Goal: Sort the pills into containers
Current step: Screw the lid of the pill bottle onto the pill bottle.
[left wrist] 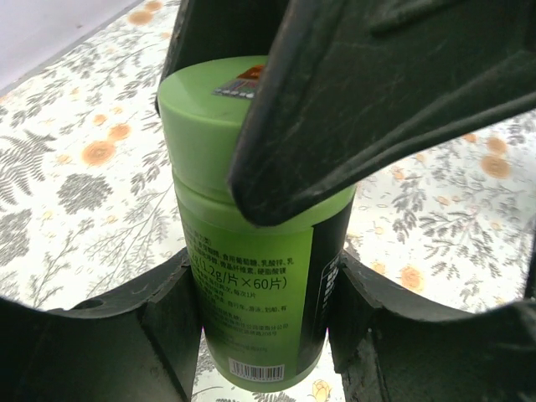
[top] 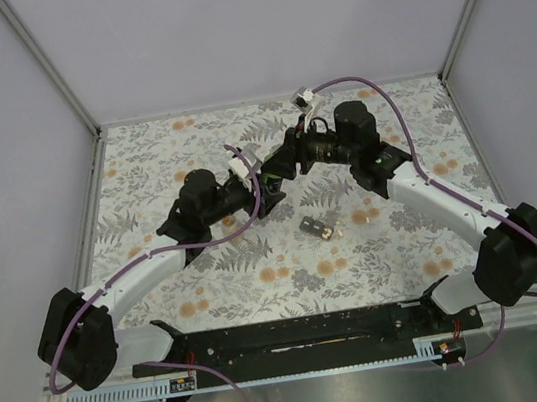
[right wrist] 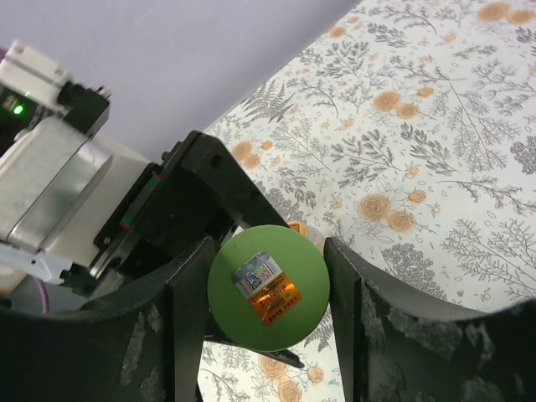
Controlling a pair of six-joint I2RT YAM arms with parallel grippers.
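Note:
A green pill bottle (left wrist: 251, 276) with a printed label is held above the floral tablecloth, between the two arms at mid-table (top: 271, 174). My left gripper (left wrist: 264, 293) is shut on the bottle's body, one finger on each side. The right gripper (right wrist: 268, 285) is shut on the bottle's green cap (right wrist: 270, 318), which carries a foil sticker. Its dark fingers (left wrist: 377, 100) cover the cap's top in the left wrist view. A small dark piece (top: 311, 225) and a pale pill-like piece (top: 332, 232) lie on the cloth in front of the arms.
The floral tablecloth (top: 407, 251) covers the table, with white walls on three sides. The black base rail (top: 298, 333) runs along the near edge. The left arm's camera housing (right wrist: 50, 167) sits close beside the right gripper.

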